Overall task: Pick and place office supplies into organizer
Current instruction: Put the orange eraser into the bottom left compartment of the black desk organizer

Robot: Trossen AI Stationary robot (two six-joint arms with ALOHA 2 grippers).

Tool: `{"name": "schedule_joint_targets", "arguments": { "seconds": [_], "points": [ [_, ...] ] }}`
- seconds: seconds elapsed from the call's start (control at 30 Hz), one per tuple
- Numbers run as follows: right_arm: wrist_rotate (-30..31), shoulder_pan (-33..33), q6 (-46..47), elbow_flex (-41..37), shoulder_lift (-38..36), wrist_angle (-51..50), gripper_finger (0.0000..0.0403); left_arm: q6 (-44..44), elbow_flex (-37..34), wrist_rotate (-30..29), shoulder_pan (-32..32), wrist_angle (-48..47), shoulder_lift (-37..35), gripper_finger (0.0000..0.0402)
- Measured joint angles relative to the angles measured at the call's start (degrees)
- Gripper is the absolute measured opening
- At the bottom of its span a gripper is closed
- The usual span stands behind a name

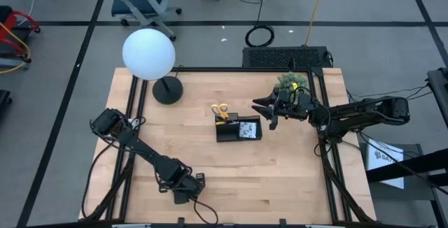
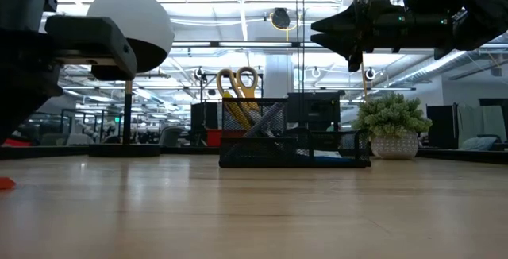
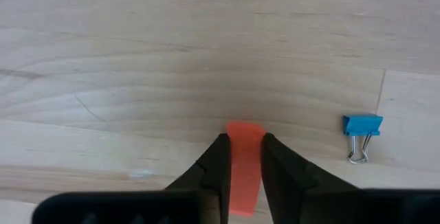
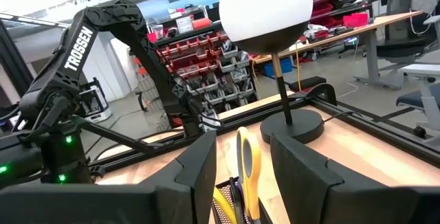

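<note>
Your left gripper [image 3: 240, 165] is far from the organizer [image 1: 238, 129], low on the table, fingers pinching the red eraser [image 3: 243, 157] | blue clip [image 3: 361, 133] lies near it | your right gripper [image 1: 264, 109] hangs just beside the organizer, fingers spread, holding nothing | yellow scissors [image 1: 221, 110] stand in the organizer's back part

- High view: overhead, straight down, takes in the whole table [image 1: 231, 179] plus surrounding floor.
- Low view: at tabletop height, level across the wood toward the room; organizer [image 2: 294, 136] sits mid-distance.
- Left wrist view: aimed down at the wood, very close (grain fills the picture).
- Right wrist view: raised, looking across the table past the scissors [image 4: 245, 162] to the lamp [image 4: 267, 7].
- Shared: lamp, scissors and organizer show in high and low views; lamp and scissors also in right wrist.
</note>
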Motion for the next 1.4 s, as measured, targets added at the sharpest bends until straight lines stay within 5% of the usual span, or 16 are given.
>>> {"name": "schedule_joint_targets", "arguments": {
  "seconds": [1.4],
  "points": [
    [0.0, 0.0, 0.0, 0.0, 0.0, 0.0, 0.013, -1.5, 2.4, -11.9, 0.1, -1.4, -1.6, 0.0041]
  ]
}}
